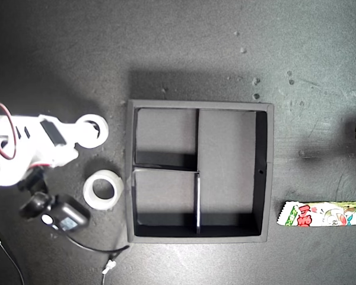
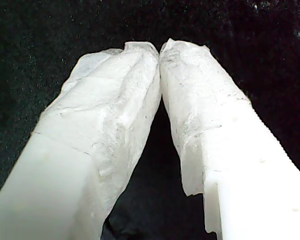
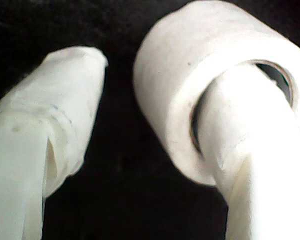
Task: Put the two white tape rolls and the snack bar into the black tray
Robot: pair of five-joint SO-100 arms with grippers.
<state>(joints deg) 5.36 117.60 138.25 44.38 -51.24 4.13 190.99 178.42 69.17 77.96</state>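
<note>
While my second gripper stands with jaws apart, one finger threaded through a tape roll, my first gripper is shown closed, tips touching, nothing between. Beside the tray, on the exterior view's left, the second roll is seen.

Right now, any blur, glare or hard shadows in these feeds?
Exterior view: sharp; the black tray casts dark shadows along its inner walls; the snack bar is cut off at that view's right edge. First wrist view: crisp, jaws overexposed. Second wrist view: soft focus, tape roll blurred.

Dark tabletop bears black tray, tape roll, snack bar
</note>
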